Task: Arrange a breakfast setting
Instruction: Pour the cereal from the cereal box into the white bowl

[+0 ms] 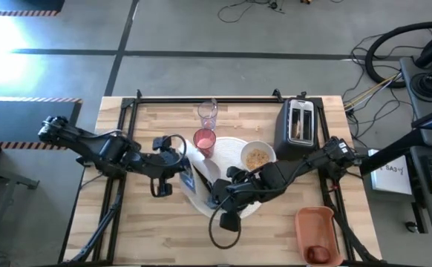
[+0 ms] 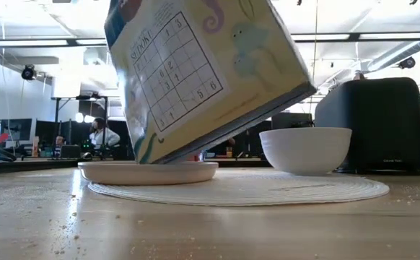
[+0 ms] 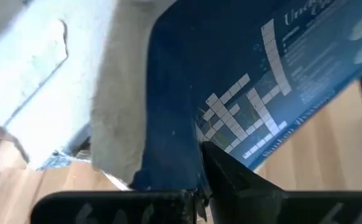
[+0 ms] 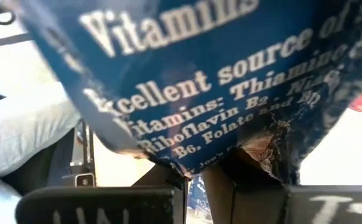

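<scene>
Two pincers meet at the middle of the tabletop (image 1: 142, 230), and both are clamped on the same blue cereal box (image 2: 203, 72). In the high view the left pincer (image 1: 185, 172) grips one end of the box, the right pincer (image 1: 217, 194) the other, with the box tilted between them over the woven round placemat (image 2: 304, 191). From table height, the box leans steeply, sudoku panel facing out, its lower corner down over the smaller pale plate (image 2: 149, 172); contact there is hard to judge. Just beyond the right pincer sits the small white bowl (image 1: 257, 156), holding a heap of cereal, on the placemat's far side. Past the left pincer's tip stands the pink tumbler (image 1: 204, 140), and right behind that the clear glass (image 1: 207, 113). Beside the bowl, away from both pincers, is the black toaster (image 1: 299, 126), a toast slice (image 1: 299, 123) showing in a slot. In front of the right arm, at the tabletop's near corner, lies the orange-red tray (image 1: 314, 222) with a dark-red fruit (image 1: 318, 253) in it.
</scene>
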`<state>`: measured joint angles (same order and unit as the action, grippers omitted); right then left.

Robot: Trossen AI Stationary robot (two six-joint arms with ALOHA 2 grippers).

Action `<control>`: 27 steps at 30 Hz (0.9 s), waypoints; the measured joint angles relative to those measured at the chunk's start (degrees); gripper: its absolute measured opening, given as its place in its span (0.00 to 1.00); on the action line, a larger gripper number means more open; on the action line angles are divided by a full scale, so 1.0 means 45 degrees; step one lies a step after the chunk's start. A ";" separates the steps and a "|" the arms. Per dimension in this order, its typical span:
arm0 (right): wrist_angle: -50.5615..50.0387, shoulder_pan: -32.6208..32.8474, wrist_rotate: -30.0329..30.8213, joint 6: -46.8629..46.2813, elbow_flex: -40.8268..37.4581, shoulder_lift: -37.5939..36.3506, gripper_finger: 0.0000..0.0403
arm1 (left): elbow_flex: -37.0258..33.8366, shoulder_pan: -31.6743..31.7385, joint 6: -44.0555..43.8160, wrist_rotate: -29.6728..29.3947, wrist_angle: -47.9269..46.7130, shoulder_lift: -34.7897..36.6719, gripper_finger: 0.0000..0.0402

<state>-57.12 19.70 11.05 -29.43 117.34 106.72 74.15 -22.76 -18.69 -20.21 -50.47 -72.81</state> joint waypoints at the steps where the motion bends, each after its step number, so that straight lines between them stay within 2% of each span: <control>1: 0.0031 -0.0012 -0.0092 0.0014 0.0000 -0.0001 0.06 | 0.0000 0.0004 0.0004 -0.0058 0.0004 -0.0035 0.00; 3: 0.0139 -0.0015 -0.0261 0.0016 0.0000 0.0000 0.06 | -0.0005 0.0004 -0.0009 -0.0002 0.0027 -0.0077 0.00; 9: 0.1255 0.0094 -0.1874 0.0184 0.0000 -0.0001 0.06 | -0.0005 -0.0049 -0.0452 0.0941 0.0158 -0.0075 0.00; 18: 0.1619 0.0151 -0.1826 0.1595 0.0005 -0.0050 0.06 | 0.1000 -0.0226 -0.0029 0.0722 -0.0147 -0.0074 0.00; 27: 0.1208 0.0209 -0.1907 0.1611 0.0010 -0.0064 0.06 | 0.1573 -0.0793 -0.0014 0.0919 -0.0941 -0.0554 0.00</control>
<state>-51.68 20.64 2.47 -22.18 117.38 106.43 81.23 -26.33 -18.76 -16.07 -54.71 -75.31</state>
